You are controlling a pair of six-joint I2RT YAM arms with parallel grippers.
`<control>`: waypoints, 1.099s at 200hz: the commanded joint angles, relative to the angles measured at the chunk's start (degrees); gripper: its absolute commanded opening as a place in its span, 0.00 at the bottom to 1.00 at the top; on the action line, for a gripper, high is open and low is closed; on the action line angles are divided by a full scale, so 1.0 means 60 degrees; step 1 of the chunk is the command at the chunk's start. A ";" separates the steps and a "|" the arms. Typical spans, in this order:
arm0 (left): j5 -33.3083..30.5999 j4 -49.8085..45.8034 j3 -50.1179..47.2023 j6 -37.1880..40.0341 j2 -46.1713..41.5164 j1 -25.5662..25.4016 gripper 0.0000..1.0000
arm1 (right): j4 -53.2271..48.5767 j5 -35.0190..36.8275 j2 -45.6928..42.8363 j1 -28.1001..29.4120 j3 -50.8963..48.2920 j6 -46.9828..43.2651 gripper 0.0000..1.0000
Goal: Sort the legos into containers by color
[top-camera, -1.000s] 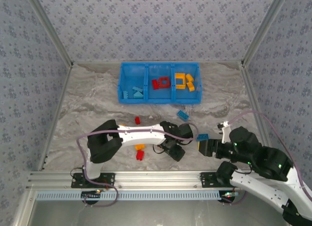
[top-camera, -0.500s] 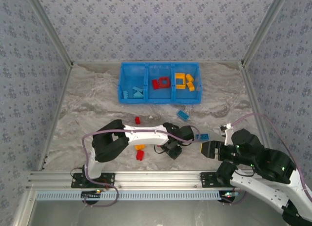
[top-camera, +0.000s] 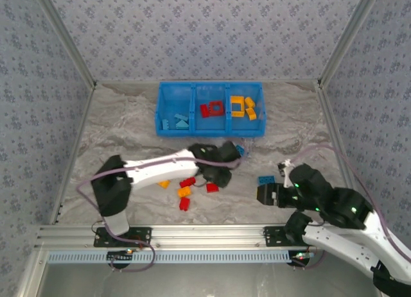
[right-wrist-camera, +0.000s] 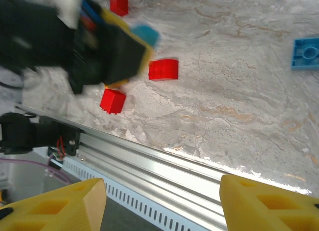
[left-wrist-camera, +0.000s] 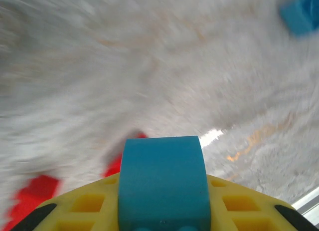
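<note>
Grey-white marbled table [top-camera: 122, 127]. Blue-grey floral-patterned walls [top-camera: 205, 34] enclose the table's far, left and right sides. Aluminium rail [top-camera: 205, 234] runs along the table's near edge.

Shut the left tool [left-wrist-camera: 162, 213] on a light blue brick [left-wrist-camera: 162, 181], jaws wide a moment ago. Swung it off the near part of the surface [top-camera: 128, 130] toward the bin [top-camera: 209, 133], uncovering a red brick [top-camera: 212, 187], a second red brick [top-camera: 187, 181] and an orange brick [top-camera: 164, 183]. Nudged the right tool [top-camera: 263, 194] slightly leftward.
</note>
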 commanded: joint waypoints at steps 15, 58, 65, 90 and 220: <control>-0.0256 -0.0991 0.0070 0.0182 -0.0828 0.2180 0.35 | 0.2830 0.0194 0.2253 0.0290 0.0337 -0.1655 0.64; -0.0161 -0.1018 0.1309 0.0636 0.0399 0.4425 0.35 | 0.6303 0.3743 0.4408 0.1715 0.0853 -0.3497 0.68; -0.0252 -0.1086 0.1631 0.0691 0.0759 0.4646 0.35 | 0.6942 0.4394 0.4735 0.1945 0.0829 -0.3711 0.68; -0.0595 -0.1455 0.2837 0.0716 0.2079 0.5395 0.34 | 0.7931 0.5421 0.5817 0.2203 0.1166 -0.3762 0.70; -0.0932 -0.2068 0.6363 0.0862 0.5367 0.6419 0.34 | 0.7771 0.5699 0.6676 0.2403 0.1361 -0.2905 0.71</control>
